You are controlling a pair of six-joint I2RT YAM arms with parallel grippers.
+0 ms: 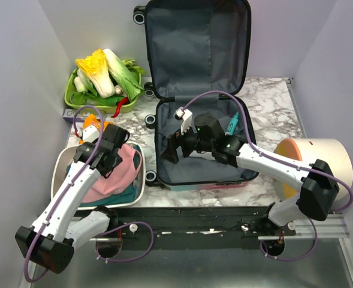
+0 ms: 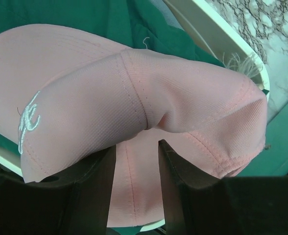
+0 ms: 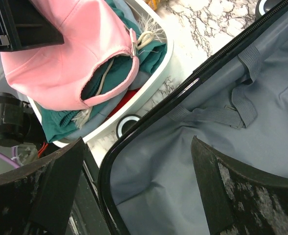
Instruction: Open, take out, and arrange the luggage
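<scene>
The luggage [image 1: 203, 165] lies open on the marble table, its lid [image 1: 197, 48] standing up against the back wall, both halves lined in dark grey. My right gripper [image 1: 175, 150] is open and empty, above the base near its left rim; the right wrist view [image 3: 136, 142] shows grey lining [image 3: 192, 186] between its fingers. My left gripper [image 1: 117, 157] is over the white basin [image 1: 59, 165], jaws narrowed on a fold of a pink cap [image 2: 85, 98]. The cap [image 1: 121, 175] rests on teal clothes [image 1: 119, 195] in the basin.
A green tray [image 1: 71, 102] of vegetables stands at the back left, with an orange item [image 1: 92, 123] in front of it. A cream cylinder [image 1: 320, 159] lies at the right. A small teal item [image 1: 233, 123] sits at the base's right rim. A suitcase wheel [image 3: 129, 125] is next to the basin rim [image 3: 153, 83].
</scene>
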